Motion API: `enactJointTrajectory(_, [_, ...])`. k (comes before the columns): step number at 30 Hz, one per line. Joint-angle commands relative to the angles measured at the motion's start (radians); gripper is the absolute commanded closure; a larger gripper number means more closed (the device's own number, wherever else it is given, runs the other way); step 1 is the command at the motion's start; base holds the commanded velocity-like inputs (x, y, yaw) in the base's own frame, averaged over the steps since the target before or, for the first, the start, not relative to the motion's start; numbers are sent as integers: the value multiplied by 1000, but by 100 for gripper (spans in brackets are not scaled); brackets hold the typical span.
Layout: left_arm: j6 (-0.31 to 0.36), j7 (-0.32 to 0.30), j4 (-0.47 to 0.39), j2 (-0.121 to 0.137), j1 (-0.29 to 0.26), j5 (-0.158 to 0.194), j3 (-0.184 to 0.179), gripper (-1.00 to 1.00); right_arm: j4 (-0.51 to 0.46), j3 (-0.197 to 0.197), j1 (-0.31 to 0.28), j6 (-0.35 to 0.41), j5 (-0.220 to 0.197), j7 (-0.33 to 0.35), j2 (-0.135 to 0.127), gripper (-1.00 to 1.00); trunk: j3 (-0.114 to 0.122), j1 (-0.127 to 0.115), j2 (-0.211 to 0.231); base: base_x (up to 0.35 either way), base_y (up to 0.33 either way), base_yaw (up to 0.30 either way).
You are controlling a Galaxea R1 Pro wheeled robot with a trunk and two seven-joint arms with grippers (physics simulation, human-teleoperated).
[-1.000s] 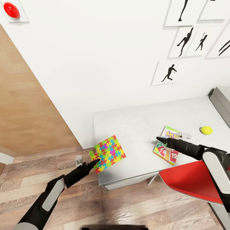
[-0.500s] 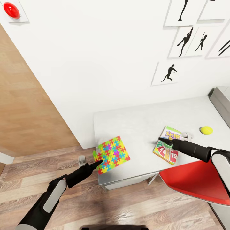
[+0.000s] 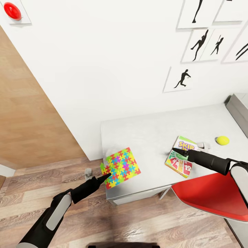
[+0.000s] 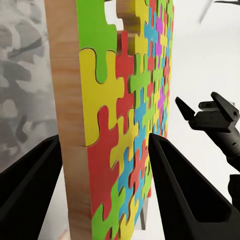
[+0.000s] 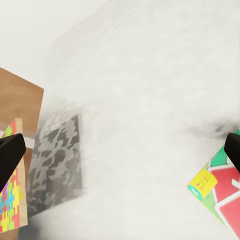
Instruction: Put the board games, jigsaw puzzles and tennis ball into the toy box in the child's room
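— Over the desk, from the head camera: what's changed?
— Little since half a second back. A second ago the puzzle [image 3: 120, 167] sat a bit further left and higher; it has come slightly right, over the table [image 3: 148, 131] corner. The right gripper [image 3: 192, 150] has edged a touch right along the SKIP-BO box [image 3: 181, 156].
— Where's the puzzle relative to the left gripper [image 3: 97, 174]?
— Its left edge sits between the fingers; the slab sticks out past the table's left edge. One dark finger [image 3: 102, 178] lies under it, something pale is out to the side.
— And the right one?
— Hovering over the box, fingers spread wide, only one of them by it. The ball [image 3: 222, 140] lies on the table, right of the box, apart from it. A grey tray [image 3: 238, 108] shows at the far right edge.
— Anything readable?
— "SKIP" on the box, and "12" on a red card below.
— From the left wrist?
— The puzzle [image 4: 127, 115] stands edge-on between the two dark fingers [image 4: 187, 185], its wooden edge showing; whether they press it I can't tell. The right gripper [image 4: 207, 117] is beyond.
— Right wrist?
— Both fingertips [image 5: 10, 152] sit wide at the frame's edges, nothing between but the table [image 5: 150, 100]. The box corner [image 5: 220, 192] and the puzzle [image 5: 9, 200] peek in.
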Motion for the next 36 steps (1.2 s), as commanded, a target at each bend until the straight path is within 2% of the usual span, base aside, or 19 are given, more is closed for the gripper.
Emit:
enactJointTrajectory(1, [6, 4, 0, 1, 0, 7, -2, 100, 0, -2, -1, 5, 5, 7, 0, -100, -1, 1, -2, 0, 0, 0])
enactJointTrajectory(19, [6, 7, 7, 1, 2, 5, -1, 100, 0, -4, 0, 5, 5, 9, 0, -100, -1, 1, -2, 0, 0, 0])
enactJointTrajectory(28, [5, 10, 4, -3, 3, 7, -2, 100, 0, -19, 0, 4, 5, 8, 0, -100, -1, 1, -2, 0, 0, 0])
enactJointTrajectory(31, [-8, 22, -13, -10, -13, 31, 8, 100, 17, -22, -17, 21, -6, 16, 5, -100, -1, 1, -2, 0, 0, 0])
enactJointTrajectory(33, [-2, 27, -24, 1, -17, 47, 14, 100, 28, -21, -16, 25, -3, 16, 6, -100, -1, 1, -2, 0, 0, 0])
enactJointTrajectory(36, [-2, 27, -40, 1, -17, 59, 14, 100, 45, -21, -16, 25, -3, 16, 6, -100, -1, 1, -2, 0, 0, 0])
